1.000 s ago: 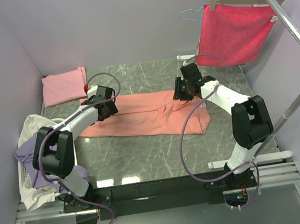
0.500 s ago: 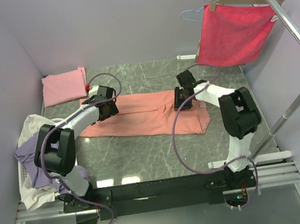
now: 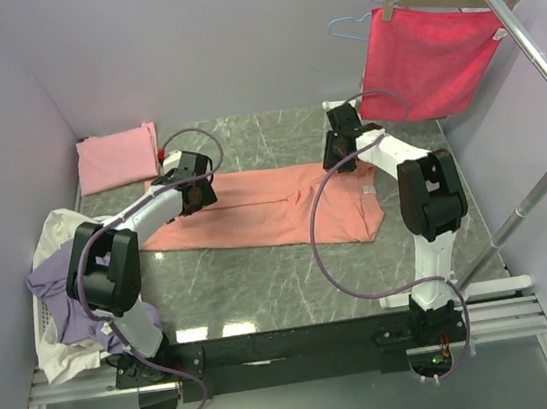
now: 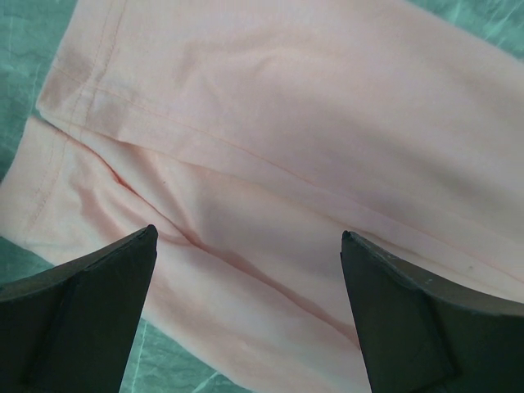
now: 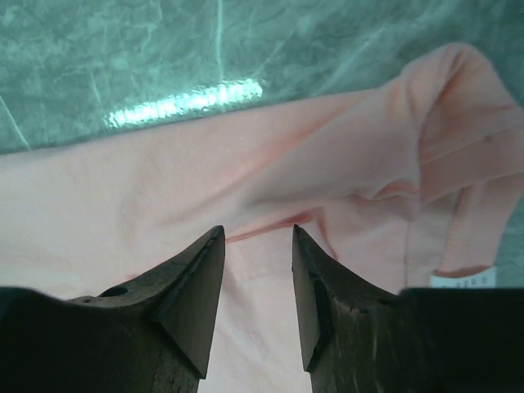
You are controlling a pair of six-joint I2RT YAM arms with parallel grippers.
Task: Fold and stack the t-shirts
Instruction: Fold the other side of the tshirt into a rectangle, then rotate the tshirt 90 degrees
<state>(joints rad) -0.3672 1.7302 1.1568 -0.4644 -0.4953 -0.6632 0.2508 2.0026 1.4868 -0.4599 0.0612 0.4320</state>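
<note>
Salmon t-shirt (image 3: 264, 211) lay folded lengthwise into a long strip across mid table (image 3: 264, 286). A small white tag (image 5: 460, 280) sat at its edge, print unreadable. Left gripper (image 4: 246, 246) hung over the shirt's left end, jaws wide apart, empty. Right gripper (image 5: 258, 246) was over the right end, jaws narrowly apart, nothing between. Pink t-shirt (image 3: 116, 157) lay folded at the far left corner. Lavender t-shirt (image 3: 51, 279) and cream t-shirt (image 3: 55, 228) were heaped at the left edge. Tabletop was grey-green marble-look, walls pale lilac. Crimson cloth (image 3: 431, 58) hung at the right.
</note>
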